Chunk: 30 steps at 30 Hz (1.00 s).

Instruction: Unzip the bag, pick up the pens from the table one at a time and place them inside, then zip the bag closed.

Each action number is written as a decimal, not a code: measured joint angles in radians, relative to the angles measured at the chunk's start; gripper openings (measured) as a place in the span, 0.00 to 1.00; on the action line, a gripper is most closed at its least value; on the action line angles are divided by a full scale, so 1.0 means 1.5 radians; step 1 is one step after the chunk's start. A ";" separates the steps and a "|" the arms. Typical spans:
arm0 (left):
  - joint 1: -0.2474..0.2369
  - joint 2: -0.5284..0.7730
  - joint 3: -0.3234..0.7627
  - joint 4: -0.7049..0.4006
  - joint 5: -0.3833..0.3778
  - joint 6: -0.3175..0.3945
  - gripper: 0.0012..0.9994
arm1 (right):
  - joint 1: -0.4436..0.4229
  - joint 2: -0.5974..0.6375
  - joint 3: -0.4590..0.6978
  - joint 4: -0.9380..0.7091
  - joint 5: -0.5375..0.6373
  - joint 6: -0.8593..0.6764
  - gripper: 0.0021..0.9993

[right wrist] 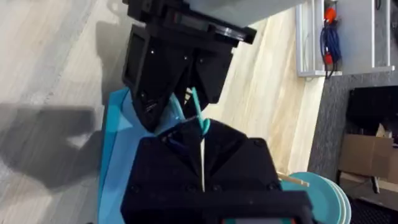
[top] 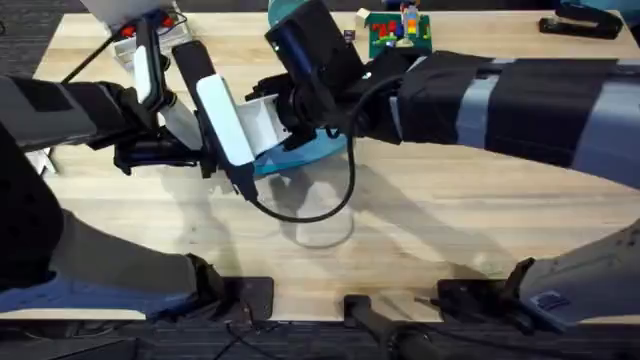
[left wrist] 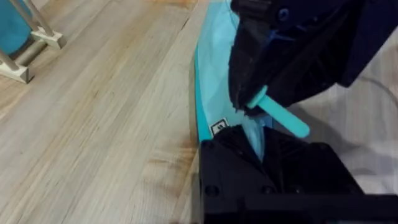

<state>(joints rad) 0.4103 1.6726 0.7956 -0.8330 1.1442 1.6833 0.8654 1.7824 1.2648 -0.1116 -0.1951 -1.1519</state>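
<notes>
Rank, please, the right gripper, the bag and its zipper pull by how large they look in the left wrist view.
1. right gripper, though nearness to the camera enlarges it.
2. bag, partly hidden.
3. zipper pull, clearly smallest.

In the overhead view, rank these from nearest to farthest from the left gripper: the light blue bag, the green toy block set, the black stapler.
1. bag: right at the left gripper, mid-table.
2. green toy block set: far edge, right of centre.
3. black stapler: far right corner.
</notes>
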 joint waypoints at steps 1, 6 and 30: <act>0.000 0.000 0.000 0.000 0.000 0.000 0.05 | -0.001 0.000 0.000 0.000 0.000 0.000 0.03; 0.000 0.000 0.000 0.000 0.000 0.000 0.04 | -0.003 0.000 0.000 0.000 -0.002 0.001 0.03; 0.000 0.000 0.000 0.018 0.010 0.000 0.04 | -0.113 -0.030 0.000 -0.098 -0.026 0.060 0.03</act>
<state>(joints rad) 0.4099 1.6726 0.7956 -0.8059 1.1595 1.6836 0.6954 1.7371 1.2648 -0.2584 -0.2340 -1.0618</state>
